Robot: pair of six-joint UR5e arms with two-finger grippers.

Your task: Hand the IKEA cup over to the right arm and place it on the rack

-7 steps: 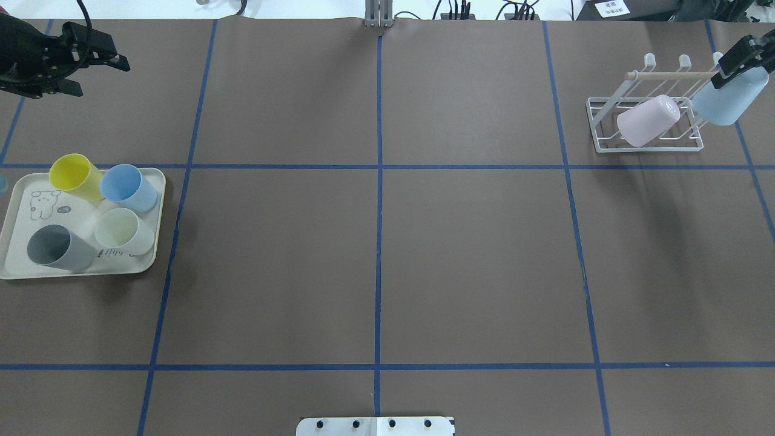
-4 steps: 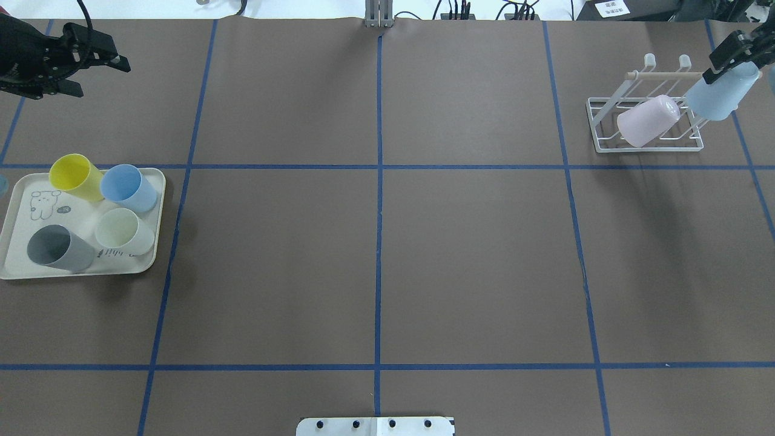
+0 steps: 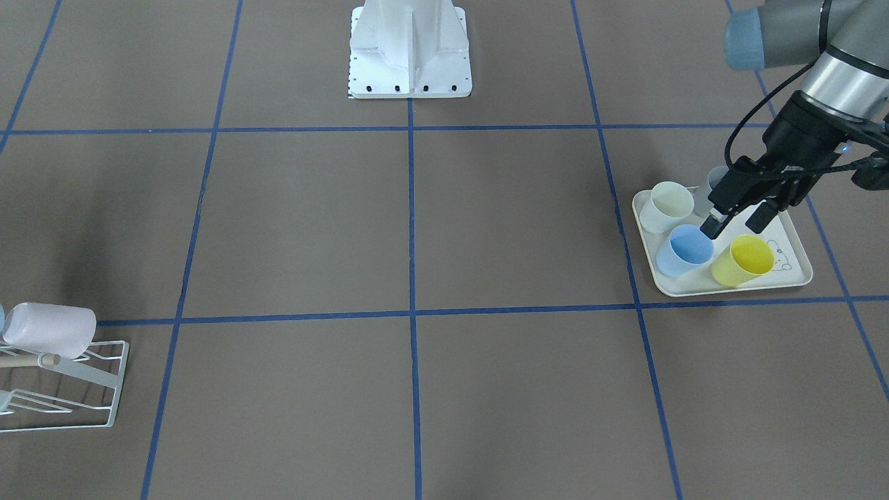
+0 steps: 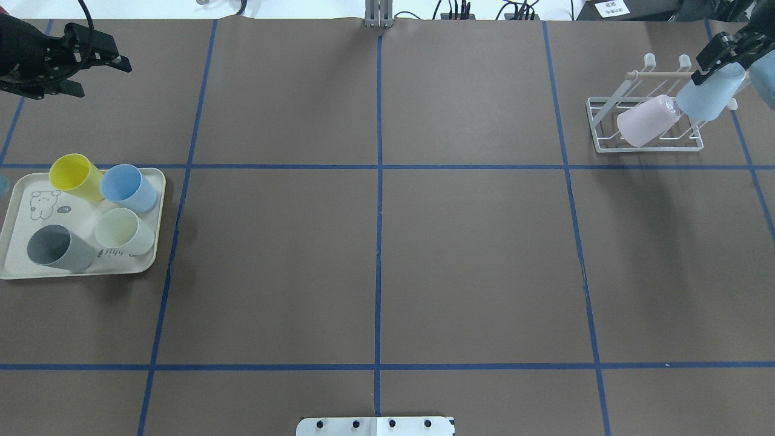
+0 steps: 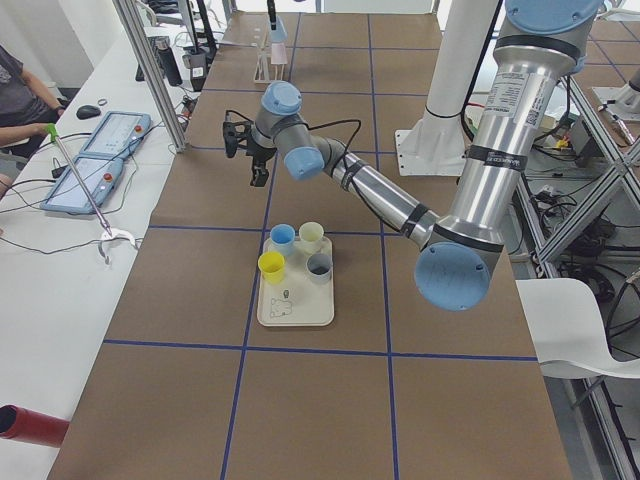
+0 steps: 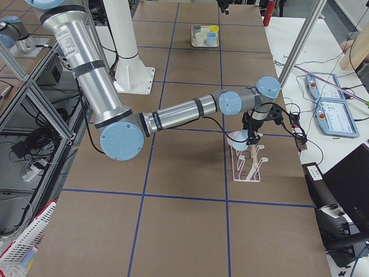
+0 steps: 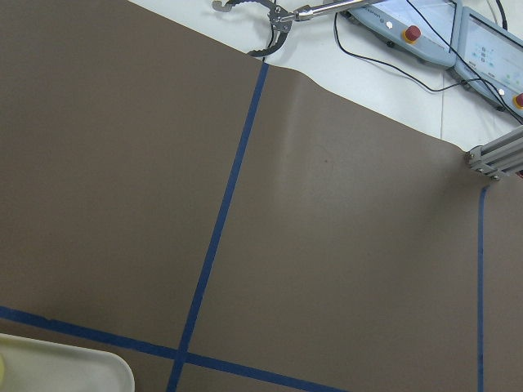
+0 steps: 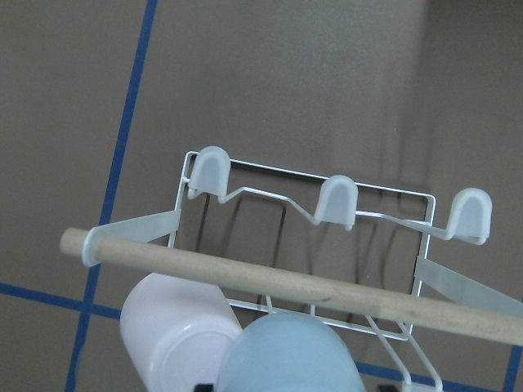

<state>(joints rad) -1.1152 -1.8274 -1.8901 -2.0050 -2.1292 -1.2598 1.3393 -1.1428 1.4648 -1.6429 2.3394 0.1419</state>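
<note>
Inboard end of the rack is taken up by the pink cup; the blue cup, gripped in the right claw, is held just beside it and next to the wooden rod. Three capped prongs beyond the rod are uncovered. Open table lies between rack and tray.
</note>
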